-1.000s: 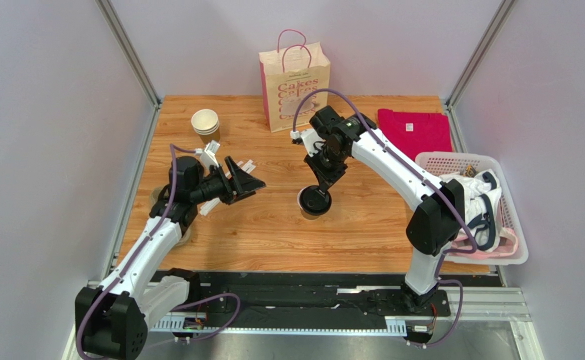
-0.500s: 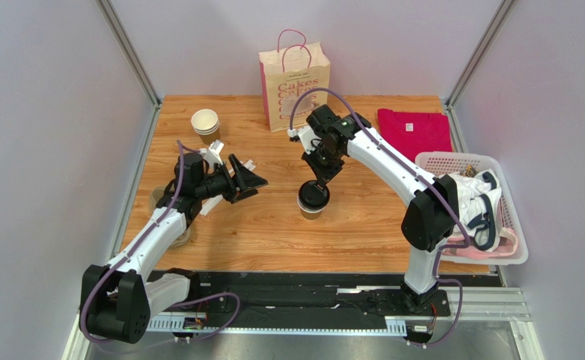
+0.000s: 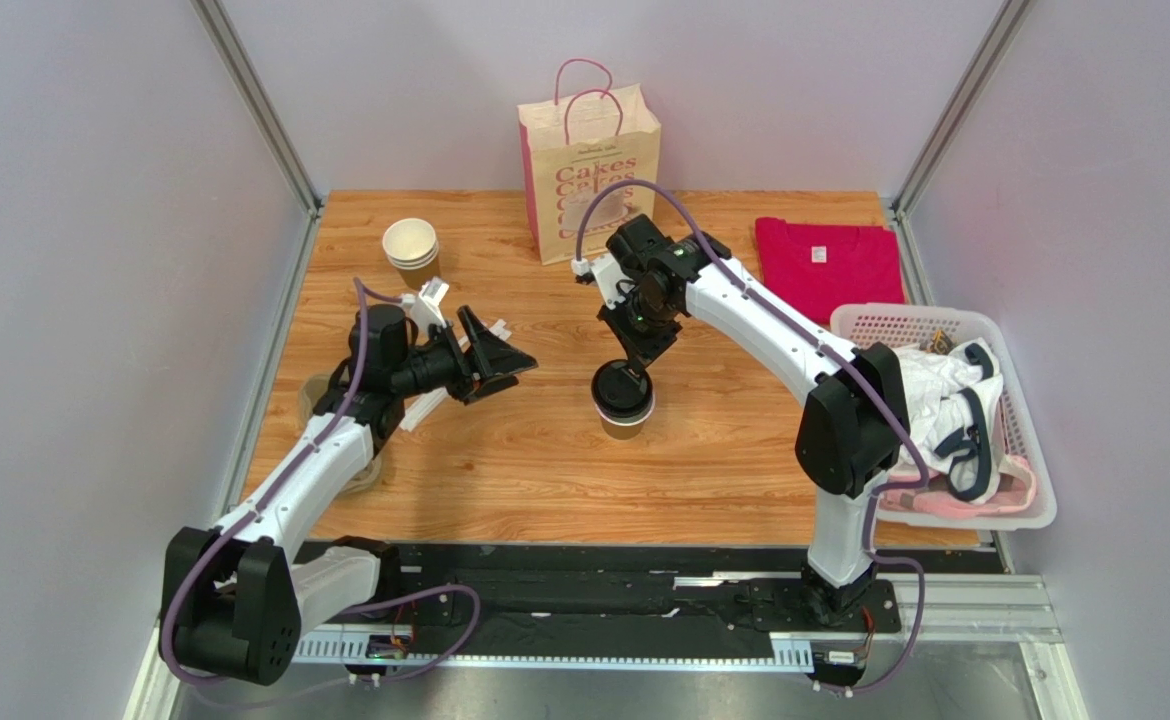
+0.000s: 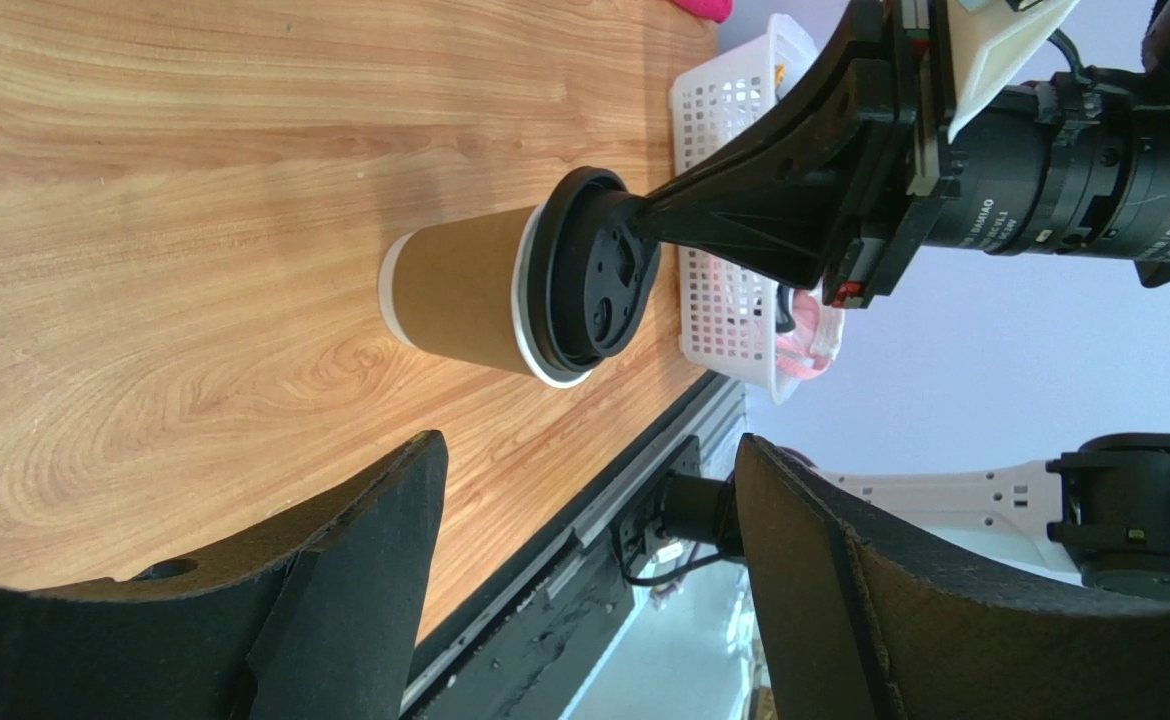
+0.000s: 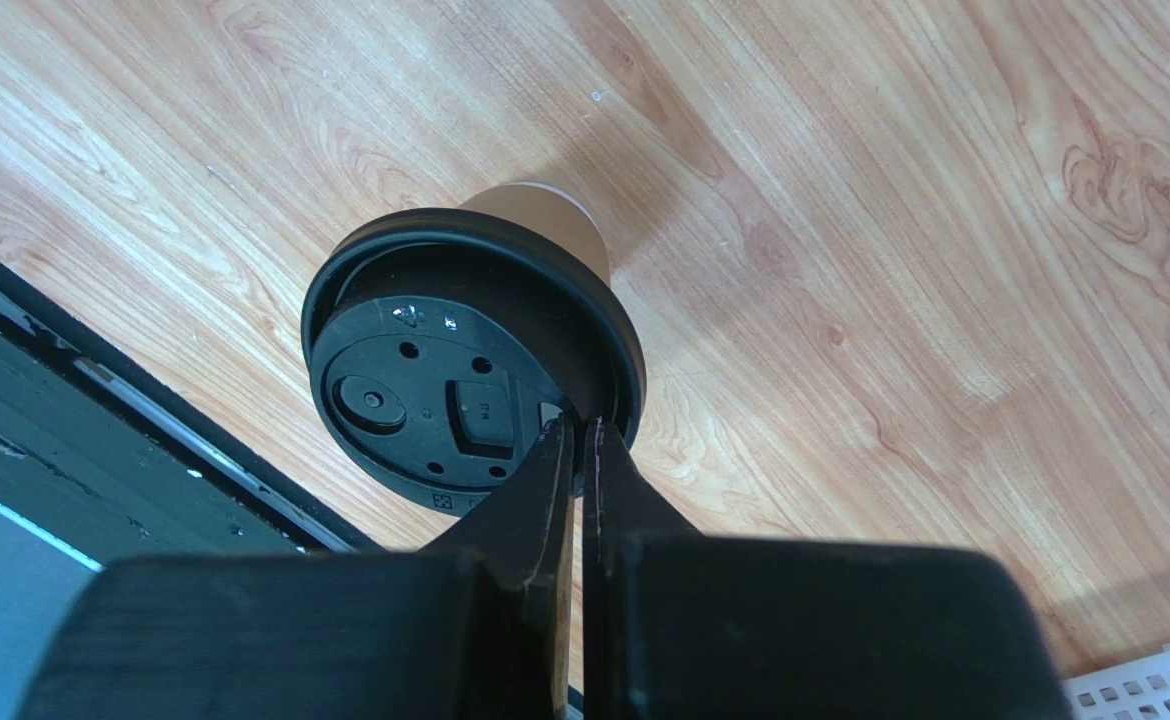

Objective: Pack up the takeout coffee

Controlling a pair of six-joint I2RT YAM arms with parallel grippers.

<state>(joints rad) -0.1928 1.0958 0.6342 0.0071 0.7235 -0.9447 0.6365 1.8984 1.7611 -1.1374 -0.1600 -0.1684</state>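
**Left:** the left gripper [image 3: 495, 357] hung low over the wooden table [image 3: 441, 465]. Its fingers were spread wide apart, held nothing, and pointed toward the centre.

**Centre:** the small brown kraft paper cup [image 4: 456, 293] of takeout coffee stood upright on the bare boards, well apart from that gripper. It was capped by a round black plastic lid [image 5: 441, 390] that looked slightly askew.

**Centre-right:** the right gripper [image 5: 576, 435] reached down from above. Its fingers were drawn almost together and apparently pinched the lid's raised rim on the side away from the left gripper.

**Behind:** a cream paper bag with pink handles [image 3: 588, 158] stood upright at the table's far edge.

**Handling, as judged:**
- The cup was probably light.
- Its thin paper wall would crush under a hard squeeze.
- The slick lid could pop off if the cup were lifted by it alone.
- The better hold was around the brown wall below the lid, with the cup kept upright.
- Whether the cup held liquid could not be told.
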